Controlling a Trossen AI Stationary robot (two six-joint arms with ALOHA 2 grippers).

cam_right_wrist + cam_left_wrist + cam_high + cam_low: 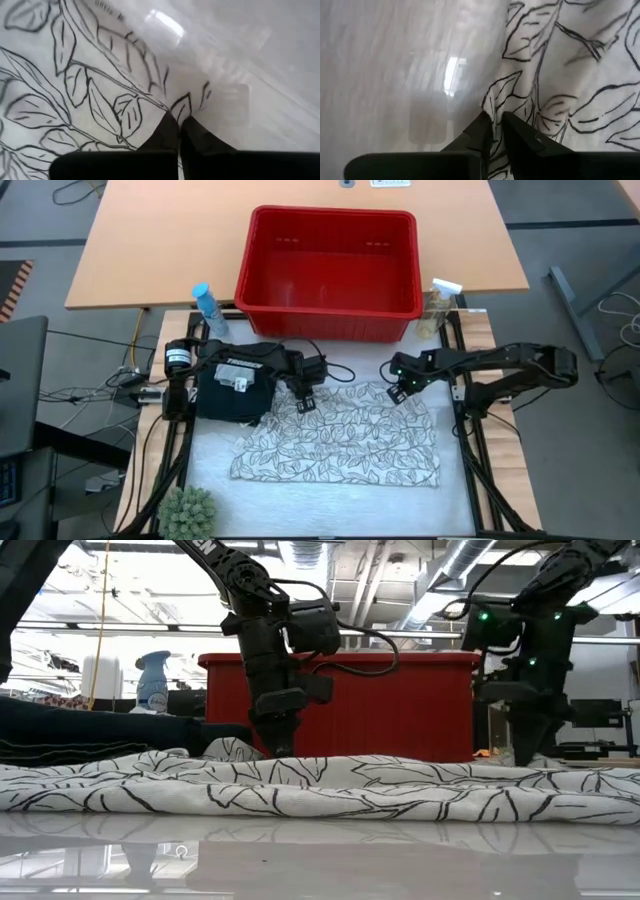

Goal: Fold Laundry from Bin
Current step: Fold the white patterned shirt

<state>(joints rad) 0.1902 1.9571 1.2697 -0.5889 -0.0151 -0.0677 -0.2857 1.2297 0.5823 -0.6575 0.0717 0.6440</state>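
- The white cloth with grey leaf print (340, 445) lies spread on the white table top (330, 505), in front of the red bin (330, 262).
- The left gripper (303, 402) is down on the cloth's far left corner; in the left wrist view its fingers (517, 135) are clamped on a fold of the cloth's edge.
- The right gripper (397, 390) is at the far right corner; its fingers (167, 132) are pressed together with the cloth's edge caught between the tips.
- The dark trousers (235, 395) lie folded just beside the cloth's left far corner, partly under the left arm.
- A white label sits on the trousers; its writing is too small to read. White lettering on the arm in the low view is cut off.
- Two spray bottles, one blue-topped (207, 305) and one white-topped (440, 300), flank the bin.
- A green plant (188, 512) is cut off at the near edge.
- The bin's inside looks bare red; no grey cloth can be made out.
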